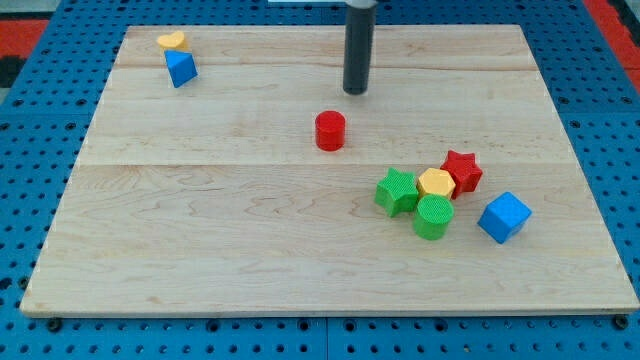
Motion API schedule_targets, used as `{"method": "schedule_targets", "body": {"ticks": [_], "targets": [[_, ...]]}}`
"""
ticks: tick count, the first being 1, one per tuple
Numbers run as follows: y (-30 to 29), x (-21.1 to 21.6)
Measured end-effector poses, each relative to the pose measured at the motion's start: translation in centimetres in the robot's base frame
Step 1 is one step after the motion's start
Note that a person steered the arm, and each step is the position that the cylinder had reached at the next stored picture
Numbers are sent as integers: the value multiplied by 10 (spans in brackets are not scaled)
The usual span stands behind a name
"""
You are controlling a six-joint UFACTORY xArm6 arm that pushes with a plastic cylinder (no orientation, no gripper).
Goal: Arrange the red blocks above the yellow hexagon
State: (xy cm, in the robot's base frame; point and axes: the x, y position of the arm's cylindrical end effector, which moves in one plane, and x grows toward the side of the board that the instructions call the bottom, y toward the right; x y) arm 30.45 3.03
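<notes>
my tip bare rod, nothing gripped, sits just above-right of red cylinder mid-board. yellow hexagon off toward lower right, red star already touching its upper right. so cylinder needs shoving rightward, tip's kinda on wrong side tbh

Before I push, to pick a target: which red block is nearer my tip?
The red cylinder, alone just below my tip; the red star sits beside the yellow hexagon.

The tip has open bench around it, with only the red cylinder close below, but the yellow hexagon is boxed in by the red star, green star and green cylinder.
</notes>
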Motion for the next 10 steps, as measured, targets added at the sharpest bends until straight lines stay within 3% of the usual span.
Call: {"method": "schedule_targets", "body": {"ticks": [3,5,6,8,9,10], "targets": [[-31,98],[-84,100],[-77,118],[5,152],[27,151],[7,113]]}}
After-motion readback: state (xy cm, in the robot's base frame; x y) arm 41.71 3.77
